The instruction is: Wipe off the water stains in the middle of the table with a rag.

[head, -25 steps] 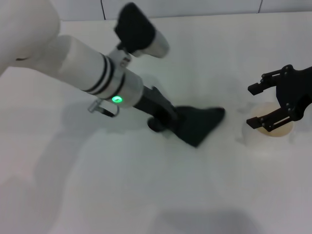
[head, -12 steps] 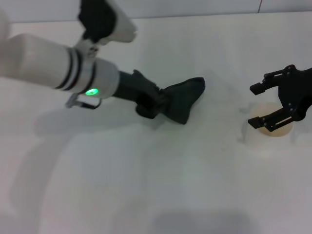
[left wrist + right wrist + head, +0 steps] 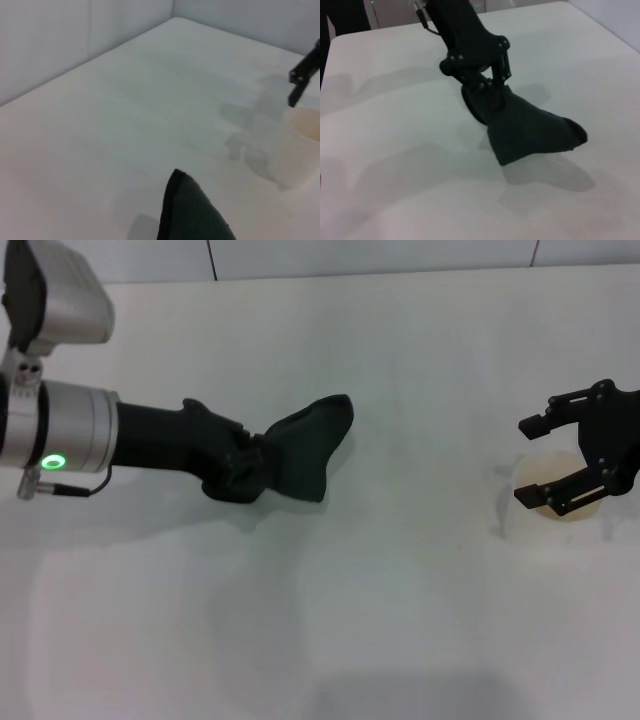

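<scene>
The dark rag [image 3: 305, 448] is held by my left gripper [image 3: 248, 465], which is shut on one end of it, left of the middle of the white table [image 3: 380, 620]. In the right wrist view the left gripper [image 3: 482, 82] holds the rag [image 3: 530, 131] with its free end raised a little above its shadow. The rag's tip also shows in the left wrist view [image 3: 192, 217]. No orange-amber water stain shows in any view. My right gripper [image 3: 524, 460] is open at the right, its jaws standing above a white paper cup [image 3: 568, 504].
The paper cup shows in the left wrist view [image 3: 300, 147] with a right gripper finger [image 3: 301, 80] over it. The table's back edge meets a grey wall [image 3: 370, 255]. The left arm [image 3: 60, 430] lies across the table's left side.
My left arm has swung left and back, carrying the rag from right of centre to left of centre. The right gripper has stayed over the cup.
</scene>
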Motion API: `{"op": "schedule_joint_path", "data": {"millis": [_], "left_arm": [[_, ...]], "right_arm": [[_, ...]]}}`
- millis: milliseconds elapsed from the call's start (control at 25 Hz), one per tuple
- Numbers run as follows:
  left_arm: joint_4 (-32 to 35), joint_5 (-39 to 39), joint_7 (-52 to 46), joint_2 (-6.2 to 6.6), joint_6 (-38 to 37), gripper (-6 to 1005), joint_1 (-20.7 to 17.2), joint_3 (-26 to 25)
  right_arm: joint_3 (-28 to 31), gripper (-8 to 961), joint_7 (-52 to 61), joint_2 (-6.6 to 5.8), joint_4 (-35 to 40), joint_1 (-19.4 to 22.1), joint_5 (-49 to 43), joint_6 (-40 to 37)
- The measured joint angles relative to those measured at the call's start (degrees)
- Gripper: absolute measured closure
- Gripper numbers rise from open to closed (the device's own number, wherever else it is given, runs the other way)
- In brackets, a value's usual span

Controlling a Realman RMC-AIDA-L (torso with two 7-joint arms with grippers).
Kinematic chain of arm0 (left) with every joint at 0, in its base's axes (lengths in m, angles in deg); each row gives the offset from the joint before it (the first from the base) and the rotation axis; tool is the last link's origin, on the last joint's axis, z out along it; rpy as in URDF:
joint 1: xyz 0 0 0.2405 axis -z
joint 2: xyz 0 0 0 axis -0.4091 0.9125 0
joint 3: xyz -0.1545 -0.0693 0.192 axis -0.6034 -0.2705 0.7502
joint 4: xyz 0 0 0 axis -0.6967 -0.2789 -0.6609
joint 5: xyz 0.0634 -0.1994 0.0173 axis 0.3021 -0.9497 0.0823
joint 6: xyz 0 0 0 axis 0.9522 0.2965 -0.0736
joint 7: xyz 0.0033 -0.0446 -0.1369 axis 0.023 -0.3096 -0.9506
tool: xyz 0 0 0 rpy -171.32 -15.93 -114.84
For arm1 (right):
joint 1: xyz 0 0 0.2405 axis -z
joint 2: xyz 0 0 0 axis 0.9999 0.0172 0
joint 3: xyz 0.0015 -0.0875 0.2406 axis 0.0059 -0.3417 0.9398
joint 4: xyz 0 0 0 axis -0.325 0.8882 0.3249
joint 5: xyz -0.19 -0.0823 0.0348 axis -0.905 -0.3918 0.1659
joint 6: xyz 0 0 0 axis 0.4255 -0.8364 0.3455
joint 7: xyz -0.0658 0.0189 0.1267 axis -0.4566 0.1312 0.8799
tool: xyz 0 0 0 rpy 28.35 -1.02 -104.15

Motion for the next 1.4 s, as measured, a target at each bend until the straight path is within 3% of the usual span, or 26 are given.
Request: {"op": "schedule_joint_path", "data": {"millis": [360,480,800,1040,1400], "left_arm": [[-0.9,-3.5,8.3,-0.15,-6.8,776,-1.9,-0.8],[-0.7,-5.3,11.2,-0.05,-9.5,661,-2.9,-3.7],[-0.3,-5.8,22.5,0.25,-20.1,349,-6.3,-17.7],[0.0,-6.1,28.3,1.51,-25.5,332,-9.6,-25.1],[0.0,-6.1,30.4,2.45,-26.6,330,-11.5,-27.8]], "right_arm": [[0.0,99,0.0,-0.14,-0.3,0.0,1.4,-0.3],[0.1,99,0.0,-0.13,-0.2,0.3,1.7,-0.6],[0.8,99,0.2,-0.32,0.3,0.8,3.4,-1.7],[1.7,99,0.3,-0.43,1.6,1.8,3.7,-2.2],[2.1,99,1.2,-0.47,3.6,2.9,3.8,-2.2]]}}
